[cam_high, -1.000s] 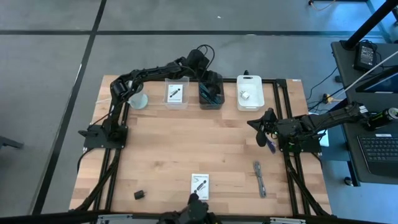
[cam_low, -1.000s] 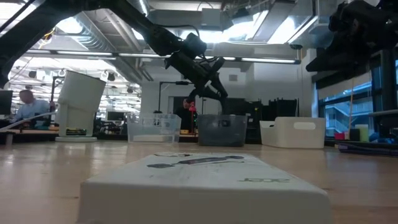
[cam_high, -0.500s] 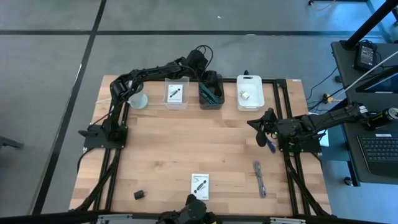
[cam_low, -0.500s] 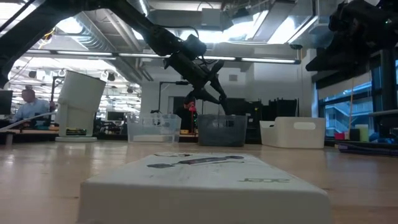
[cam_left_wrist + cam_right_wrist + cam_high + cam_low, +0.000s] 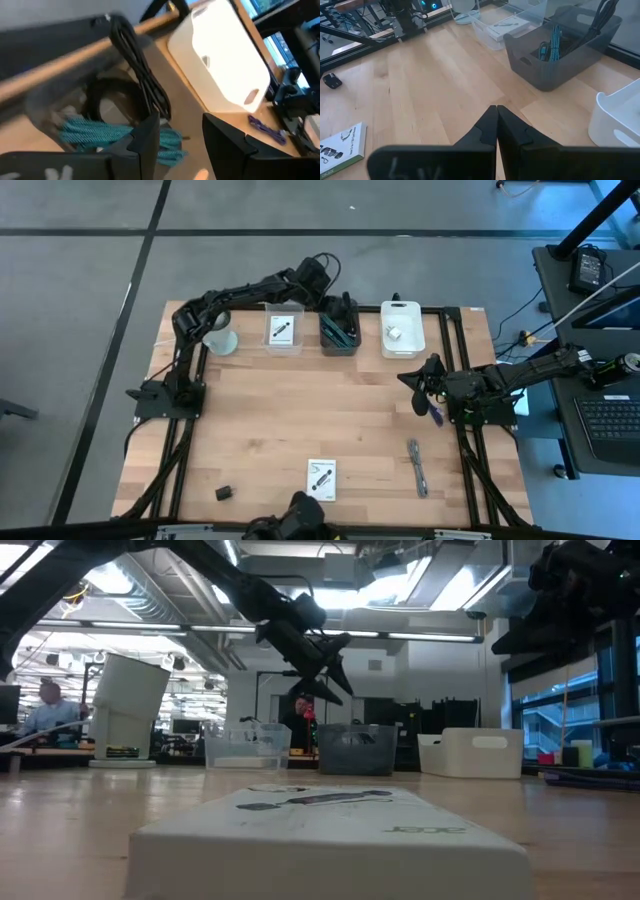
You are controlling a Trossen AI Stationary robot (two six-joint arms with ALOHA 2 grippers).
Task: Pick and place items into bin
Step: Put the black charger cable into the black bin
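My left gripper [image 5: 325, 290] [image 5: 330, 662] [image 5: 180, 125] hangs open and empty over the far rim of the dark grey bin [image 5: 338, 332] [image 5: 45, 100]. Inside the bin lie a teal cable [image 5: 100, 132] and a coiled black cable [image 5: 142, 75], whose one end sticks up over the rim. A clear bin [image 5: 283, 330] holds a white box. A white bin [image 5: 402, 328] holds a small white block. On the table lie a white box [image 5: 321, 477], a black block [image 5: 224, 493] and a grey cable [image 5: 416, 465]. My right gripper [image 5: 418, 388] [image 5: 496, 111] waits shut at the right edge.
A whitish cup [image 5: 220, 338] stands left of the clear bin. A small purple thing [image 5: 434, 412] lies by my right gripper. Black frame rails run along the table's left, right and far sides. Bare wood shows in the table's middle [image 5: 320, 410].
My left gripper has moved only a little and still hangs over the dark bin, fingers apart. The black cable stays in the bin with one end standing up over the rim.
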